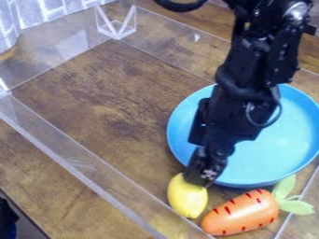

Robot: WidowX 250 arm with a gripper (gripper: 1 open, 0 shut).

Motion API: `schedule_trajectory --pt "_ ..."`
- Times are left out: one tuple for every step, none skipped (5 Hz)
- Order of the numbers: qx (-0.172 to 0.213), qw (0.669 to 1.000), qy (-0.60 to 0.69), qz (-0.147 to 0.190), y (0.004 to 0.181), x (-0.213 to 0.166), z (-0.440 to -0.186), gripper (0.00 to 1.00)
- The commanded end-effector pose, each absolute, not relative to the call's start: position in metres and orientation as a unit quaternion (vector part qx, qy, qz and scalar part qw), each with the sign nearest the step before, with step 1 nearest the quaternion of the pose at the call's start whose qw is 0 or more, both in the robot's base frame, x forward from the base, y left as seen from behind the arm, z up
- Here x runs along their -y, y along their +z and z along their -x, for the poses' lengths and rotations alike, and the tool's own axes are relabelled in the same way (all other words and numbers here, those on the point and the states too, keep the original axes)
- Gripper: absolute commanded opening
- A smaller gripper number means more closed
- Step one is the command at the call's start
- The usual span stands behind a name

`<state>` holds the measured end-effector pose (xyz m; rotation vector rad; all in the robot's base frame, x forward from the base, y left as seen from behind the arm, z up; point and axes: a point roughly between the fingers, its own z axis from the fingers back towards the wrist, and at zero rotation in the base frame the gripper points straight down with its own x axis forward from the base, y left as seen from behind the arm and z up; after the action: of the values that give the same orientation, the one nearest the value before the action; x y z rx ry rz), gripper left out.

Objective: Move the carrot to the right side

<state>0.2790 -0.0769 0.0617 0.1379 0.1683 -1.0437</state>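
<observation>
The orange toy carrot [237, 214] lies on the wooden table at the bottom edge of the view, its pale green leaves [296, 203] pointing right. My black gripper [203, 170] points steeply down over the front left rim of the blue plate [289, 131]. Its tips are just above a yellow lemon toy [187, 197] and up-left of the carrot. The jaws look open and I see nothing between them. The arm hides the middle of the plate.
Clear acrylic walls [75, 159] fence in the wooden work surface [112, 103], with a low wall running along the front left. A small clear stand [116, 21] sits at the back. The lemon lies right beside the carrot's tip.
</observation>
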Motion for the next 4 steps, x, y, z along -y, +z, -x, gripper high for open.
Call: schedule_trajectory --pt "-0.047 0.863 -0.497 -0.077 0.085 0.082 -0.283 1.0" --pt "-0.043 0.859 -0.504 -0.078 0.085 0.09 -0.281 1.0" --pt "-0.044 0.872 -0.481 -0.075 0.093 0.074 -0.289 1.0" --pt "-0.041 0.884 -0.46 -0.073 0.098 0.056 -0.295 1.0"
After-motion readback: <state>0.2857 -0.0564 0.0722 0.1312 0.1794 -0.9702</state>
